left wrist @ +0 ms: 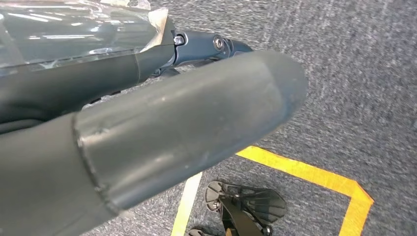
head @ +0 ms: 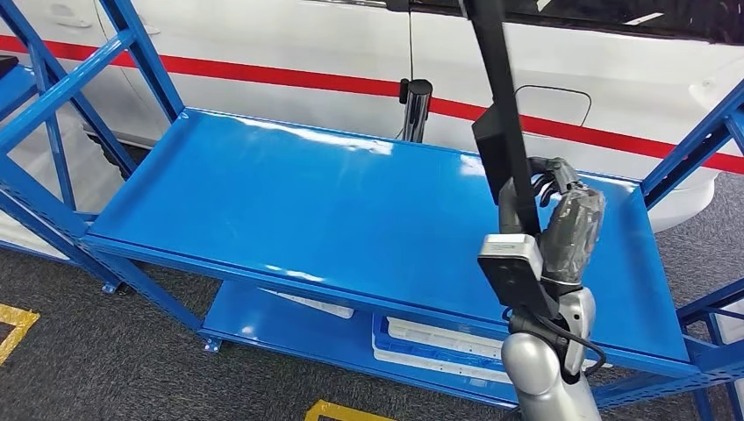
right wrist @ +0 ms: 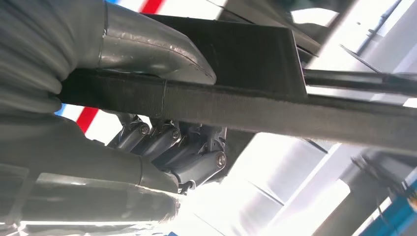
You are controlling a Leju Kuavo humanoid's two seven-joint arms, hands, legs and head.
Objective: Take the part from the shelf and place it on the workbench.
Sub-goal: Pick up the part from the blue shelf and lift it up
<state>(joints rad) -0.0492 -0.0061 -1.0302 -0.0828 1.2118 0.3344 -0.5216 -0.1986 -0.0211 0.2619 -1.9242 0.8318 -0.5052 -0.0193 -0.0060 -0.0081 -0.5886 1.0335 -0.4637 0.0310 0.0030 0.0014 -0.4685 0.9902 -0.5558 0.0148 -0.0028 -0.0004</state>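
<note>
- The right hand (head: pixel 561 215) is clenched around the long, flat black part with a dark strip along its edge (head: pixel 502 132). The part stands almost upright above the blue metal shelf board (head: pixel 289 202), and its upper end goes out of the head view in front of the white car body with a red stripe (head: pixel 289 53).
- In the right wrist view the thick grey thumb (right wrist: pixel 157 54) presses on one side of the black part (right wrist: pixel 255 59) and the darker fingers (right wrist: pixel 167 147) close on the other side, so the grip looks firm, I think.
- The left hand (left wrist: pixel 162 132) hangs over the grey carpet floor (left wrist: pixel 354 78), beside a yellow floor line (left wrist: pixel 305 172). Nothing can be seen in it, but I cannot tell if its fingers are spread or curled.
- To my judgement the part is already taken from the shelf, and the step now is to carry it to the workbench, which I do not see here.
- The part is long and held near its lower end, so it can swing. It is better to turn slowly and keep the wrist steady.
- The blue slanted post (head: pixel 693 140) stands just beside the hand, on the far side from the shelf board's middle. The part should rise free of the shelf frame before the robot turns.
- The car body is near behind the shelf board, so the upper end must not lean toward it.
- White trays (head: pixel 439 338) lie on the lower board, under the shelf board; they are not involved.
</note>
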